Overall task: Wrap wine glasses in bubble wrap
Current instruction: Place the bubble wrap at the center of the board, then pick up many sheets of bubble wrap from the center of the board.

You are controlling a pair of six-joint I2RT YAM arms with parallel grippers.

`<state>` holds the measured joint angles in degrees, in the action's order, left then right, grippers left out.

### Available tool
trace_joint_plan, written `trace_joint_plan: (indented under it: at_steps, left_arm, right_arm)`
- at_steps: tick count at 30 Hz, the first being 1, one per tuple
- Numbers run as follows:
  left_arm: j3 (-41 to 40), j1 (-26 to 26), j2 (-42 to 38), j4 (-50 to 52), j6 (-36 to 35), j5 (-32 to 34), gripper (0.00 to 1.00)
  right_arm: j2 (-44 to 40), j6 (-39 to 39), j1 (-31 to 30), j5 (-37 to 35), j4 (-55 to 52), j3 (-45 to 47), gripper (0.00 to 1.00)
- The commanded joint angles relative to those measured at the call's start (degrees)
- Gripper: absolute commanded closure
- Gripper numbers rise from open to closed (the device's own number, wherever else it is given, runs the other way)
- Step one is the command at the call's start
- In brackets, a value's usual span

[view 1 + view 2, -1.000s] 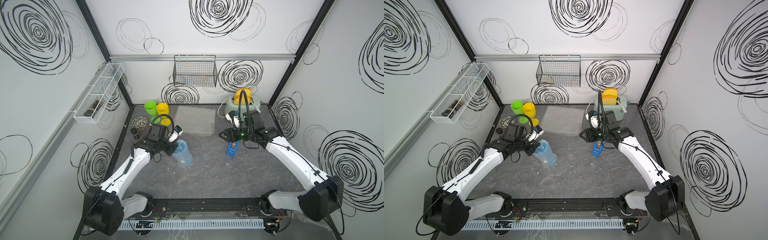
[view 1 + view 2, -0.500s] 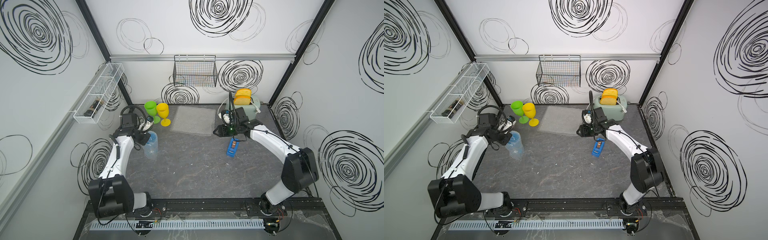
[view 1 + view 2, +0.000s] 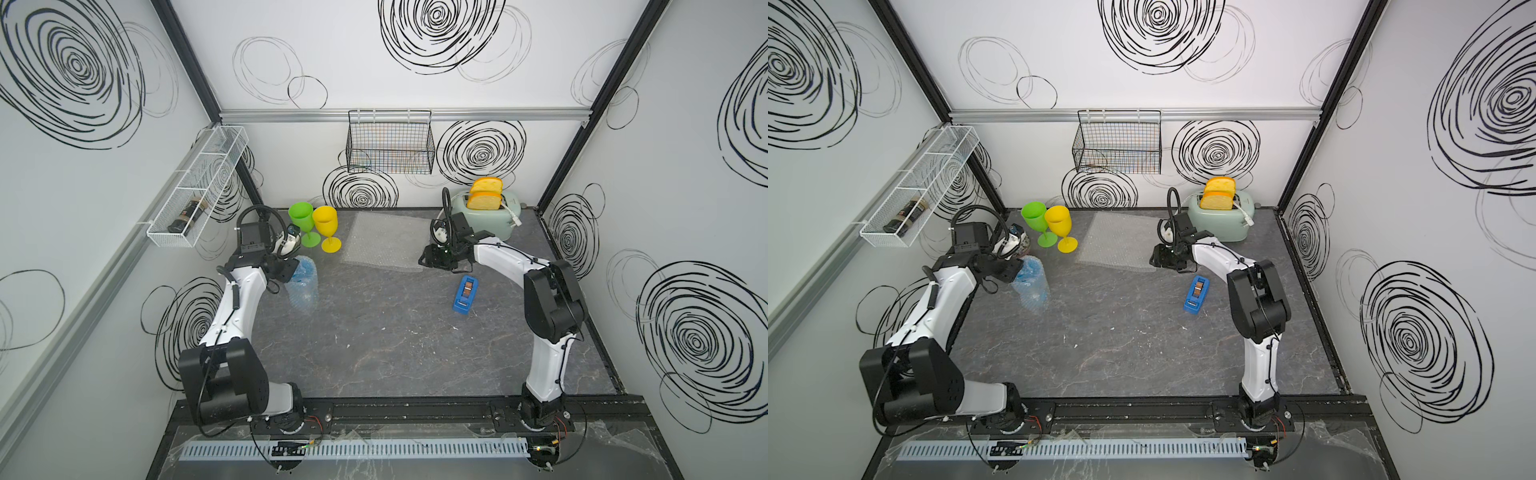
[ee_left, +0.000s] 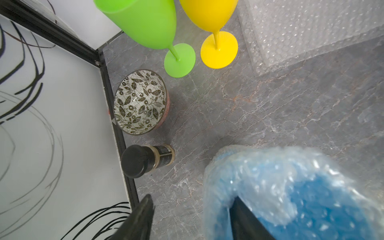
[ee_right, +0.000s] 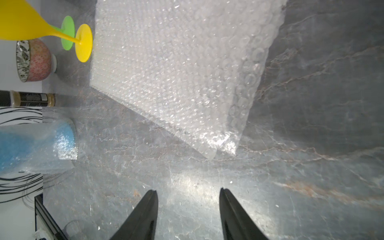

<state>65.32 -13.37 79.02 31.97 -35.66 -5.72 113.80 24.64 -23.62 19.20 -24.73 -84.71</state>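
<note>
Left gripper (image 4: 191, 199) wide open astride the wrapped blue goblet (image 3: 303, 282), centre-left; a careless withdrawal could catch and topple it. Right gripper (image 5: 188, 190) open, empty, just short of the flat bubble wrap (image 3: 382, 243), upper centre.

In the left wrist view the wrapped blue goblet (image 4: 301, 197) is blurred and runs off the frame edge. The green goblet (image 4: 141, 22) and yellow goblet (image 4: 207, 14) lose their rims to the edge too. In a top view, left of centre, the patterned bowl (image 3: 1022, 245) shows only a sliver behind the left arm's wrist. At upper left, the label of the bottle (image 3: 187, 214) is too small to read.
</note>
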Motion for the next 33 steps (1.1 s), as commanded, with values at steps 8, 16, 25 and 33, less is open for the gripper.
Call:
trace_joint_plan:
  at_steps: [8,16,25,33]
  left_arm:
    - [3.8,2.2,-7.7,-0.9,2.5,1.0,0.03]
    - [2.4,6.0,-13.0,-5.6,9.4,-4.2,0.03]
    - [-8.4,18.3,-18.1,-15.7,12.7,-4.9,0.03]
    - [-12.3,17.2,-18.4,-17.4,18.2,-8.8,0.03]
  right_arm:
    - [5.6,3.3,3.1,0.5,3.5,-3.0,0.4]
    - [9.5,4.9,3.3,4.7,7.1,-4.2,0.45]
    - [8.5,3.2,4.0,5.7,5.9,-4.1,0.93]
    - [5.3,3.4,4.0,6.6,3.3,-2.9,1.0]
